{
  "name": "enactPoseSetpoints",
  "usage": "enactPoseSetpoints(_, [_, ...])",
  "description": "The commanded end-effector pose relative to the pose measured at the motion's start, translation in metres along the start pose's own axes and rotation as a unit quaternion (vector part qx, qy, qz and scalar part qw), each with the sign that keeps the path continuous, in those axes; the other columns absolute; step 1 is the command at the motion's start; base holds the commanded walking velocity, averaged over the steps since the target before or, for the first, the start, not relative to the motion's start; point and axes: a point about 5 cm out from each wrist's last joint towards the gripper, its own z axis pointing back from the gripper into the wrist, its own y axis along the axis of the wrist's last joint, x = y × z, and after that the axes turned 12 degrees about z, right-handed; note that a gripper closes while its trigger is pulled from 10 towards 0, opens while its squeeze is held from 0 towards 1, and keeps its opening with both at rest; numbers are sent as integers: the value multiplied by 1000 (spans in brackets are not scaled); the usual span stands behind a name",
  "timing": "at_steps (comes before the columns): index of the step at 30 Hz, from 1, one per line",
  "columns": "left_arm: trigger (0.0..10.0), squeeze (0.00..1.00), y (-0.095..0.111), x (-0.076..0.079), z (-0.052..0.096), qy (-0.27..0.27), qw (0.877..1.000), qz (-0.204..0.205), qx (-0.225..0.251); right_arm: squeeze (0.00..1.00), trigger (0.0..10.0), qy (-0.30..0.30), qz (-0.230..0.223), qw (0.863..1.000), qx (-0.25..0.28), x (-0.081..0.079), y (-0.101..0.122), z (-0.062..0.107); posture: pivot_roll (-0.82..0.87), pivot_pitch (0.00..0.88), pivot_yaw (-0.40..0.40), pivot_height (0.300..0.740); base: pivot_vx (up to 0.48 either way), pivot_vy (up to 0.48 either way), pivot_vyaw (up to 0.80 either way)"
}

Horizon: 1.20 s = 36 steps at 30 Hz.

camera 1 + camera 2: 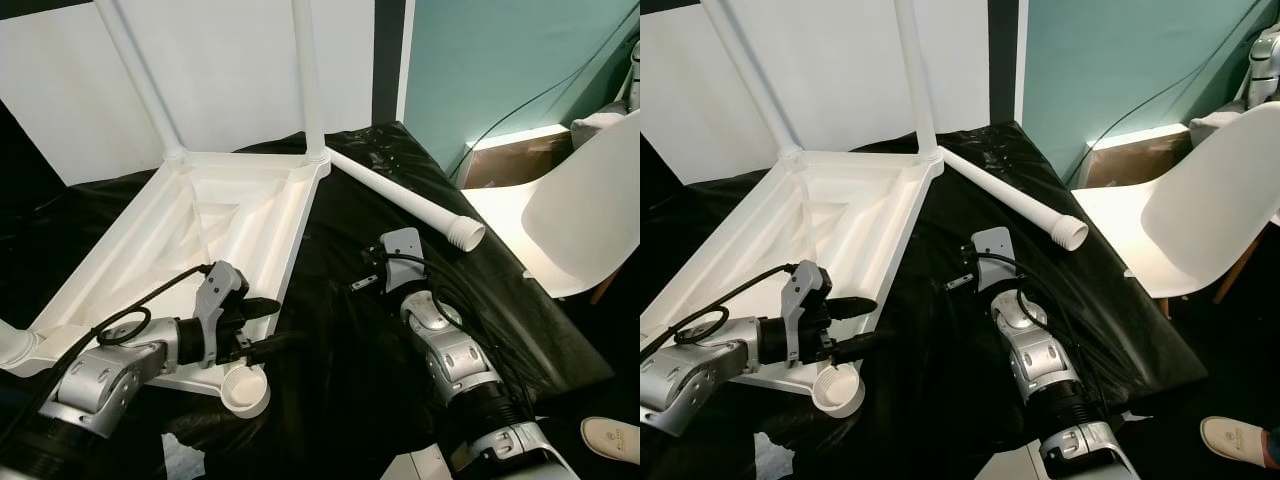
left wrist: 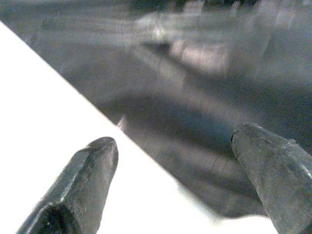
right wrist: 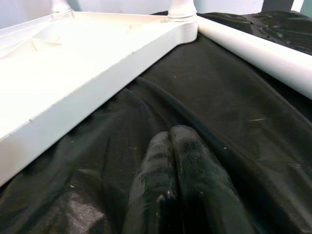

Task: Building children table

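The white children's table top (image 1: 230,215) lies upside down on a black sheet. Two white legs (image 1: 305,70) stand upright in its far corners. A third, loose leg (image 1: 400,195) lies on the sheet to the right of the far right corner. At the near corner is an empty round socket (image 1: 245,390). My left gripper (image 1: 277,325) is open beside the top's near right edge, just above that socket; its wrist view shows the fingers (image 2: 95,161) spread over that white edge. My right gripper (image 3: 170,134) is shut on nothing, low over the sheet and pointing towards the top and the loose leg.
A white chair (image 1: 580,210) stands close on the right, by the sheet's right edge. Behind it are a brown box (image 1: 510,160) and a teal wall. A shoe (image 1: 610,438) is on the floor at the near right. A white board closes off the back.
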Motion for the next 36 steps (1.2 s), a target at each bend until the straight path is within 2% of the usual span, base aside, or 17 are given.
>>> enactPoseSetpoints(1, [10000,0,-4,-6,8,3,999,-14,-29,0,10000,2,-2,1000,1,-2,0,-1,-15,0,79,740,0,0,0])
enactPoseSetpoints(5, [10000,0,-3,-11,13,16,999,-20,-35,0,10000,1,-2,1000,0,-2,-1,0,-15,0,79,740,0,0,0])
enactPoseSetpoints(6, [10000,0,-5,-18,12,50,997,-26,-49,0,10000,1,-2,1000,0,-2,-1,0,-19,0,85,740,0,0,0])
enactPoseSetpoints(8, [10000,0,-7,-25,10,80,995,-23,-58,0,10000,1,-3,1000,0,-3,0,0,-21,0,86,740,0,0,0])
enactPoseSetpoints(10, [10000,0,-7,-25,10,80,995,-23,-58,0,10000,1,-3,1000,0,-3,0,0,-21,0,86,740,0,0,0])
enactPoseSetpoints(12, [10000,0,-12,-31,6,119,989,-31,-81,0,10000,0,-3,1000,0,-3,0,0,-22,0,86,740,0,0,0])
enactPoseSetpoints(17, [10000,0,-17,-34,-2,138,986,-29,-85,0,10000,0,-2,1000,1,-3,0,1,-22,0,85,740,0,0,0])
enactPoseSetpoints(19, [10000,0,-18,-33,-3,135,987,-29,-88,0,10000,1,-2,1000,1,-3,0,1,-20,0,84,740,0,0,0])
enactPoseSetpoints(25, [10000,0,-20,-13,-19,56,993,-33,-95,0,10000,3,-2,1000,0,-3,0,1,-15,0,81,740,0,0,0])
enactPoseSetpoints(31, [10000,0,-18,-3,-27,19,996,-27,-86,0,10000,3,-4,1000,-1,-3,0,1,-15,0,84,740,0,0,0])
enactPoseSetpoints(33, [10000,0,-18,7,-40,-20,997,-20,-78,0,10000,1,-6,1000,-2,-4,-1,1,-18,0,88,740,0,0,0])
enactPoseSetpoints(34, [10000,0,-18,7,-40,-20,997,-20,-78,0,10000,1,-6,1000,-2,-4,-1,1,-18,0,88,740,0,0,0])
enactPoseSetpoints(36, [10000,0,-19,15,-52,-45,996,-17,-74,0,10000,-1,-7,1000,-3,-4,-1,1,-22,0,90,740,0,0,0])
